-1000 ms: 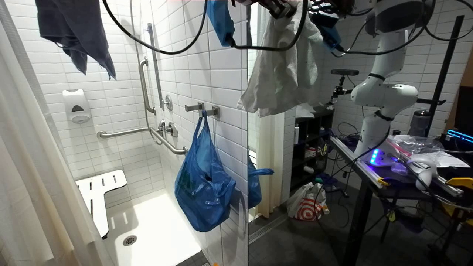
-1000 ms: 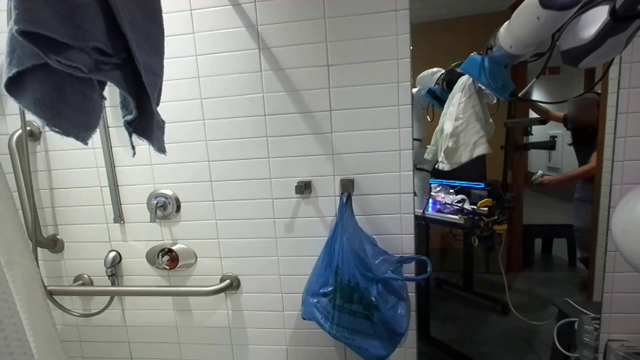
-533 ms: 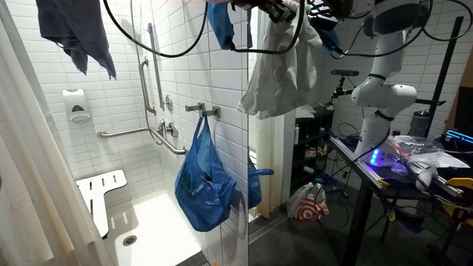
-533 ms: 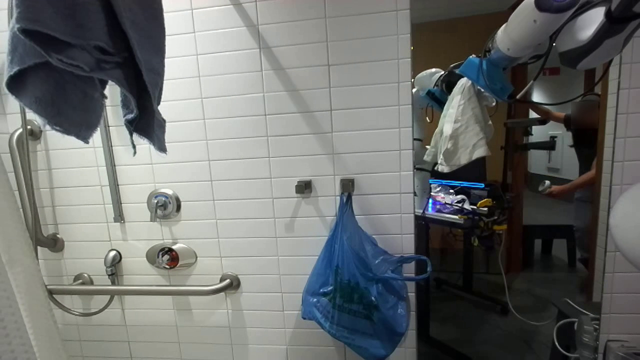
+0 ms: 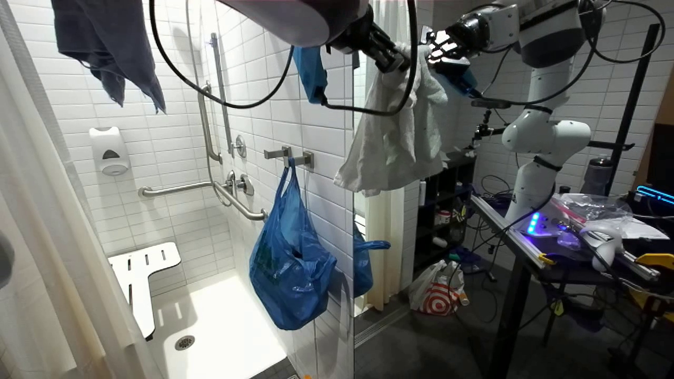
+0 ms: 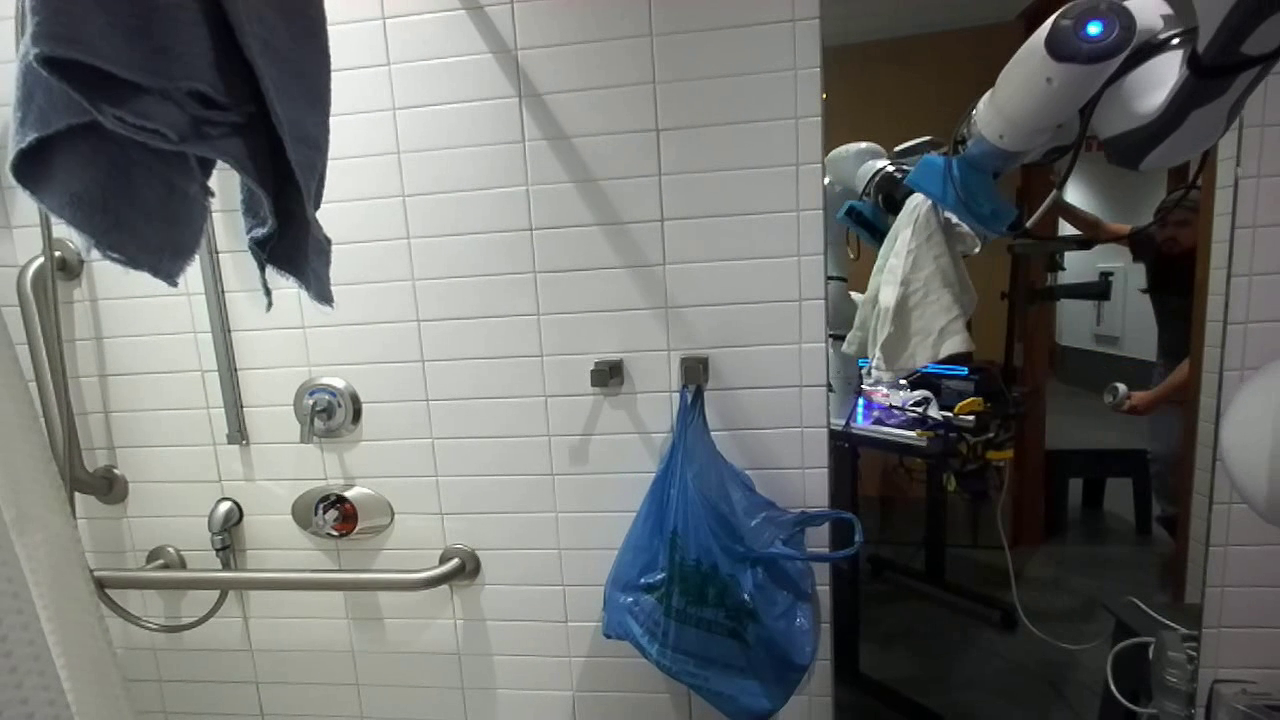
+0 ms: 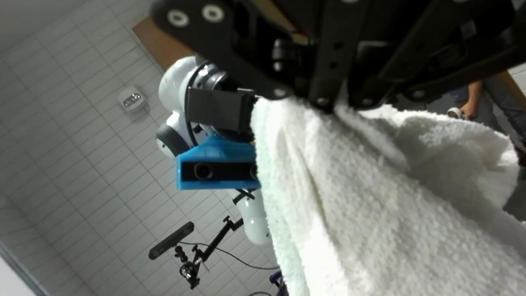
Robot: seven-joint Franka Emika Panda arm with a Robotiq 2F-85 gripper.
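1. White terry towel [image 7: 370,213] hangs from the claw [image 7: 335,105]; in an exterior view, its folds drop in front of a mirror [image 6: 1075,575].
2. We see the claw's jaws pinched together on the towel's bunched top.
3. On the tiled wall [image 6: 480,450], we find a blue plastic bag [image 6: 715,570] hanging from a metal hook [image 6: 694,370].

The wrist view's lower edge cuts off the white towel [image 7: 370,209]
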